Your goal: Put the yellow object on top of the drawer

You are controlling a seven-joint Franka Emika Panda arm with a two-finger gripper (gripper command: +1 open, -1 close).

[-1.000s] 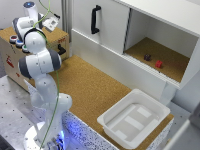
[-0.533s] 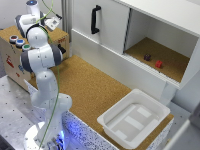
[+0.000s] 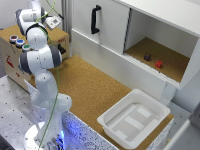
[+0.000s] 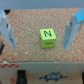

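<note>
Knocking the yellow object [image 4: 47, 38] is my main worry: it sits on the cork-like top of the drawer [image 3: 11, 34], and in my wrist view a front edge shows just past it, so a careless sideways drift of a finger could nudge the small cube toward that edge, or tip it. Lifting straight away from the surface looks safest to me. My gripper [image 4: 41, 30] is spread wide, one finger [image 4: 7, 31] on each side of the cube, both well clear of it; I hold nothing and touch nothing that I can see. In the exterior view my arm hides the cube, though the drawer top with its small round pieces [image 3: 20, 42] shows beside my wrist
</note>
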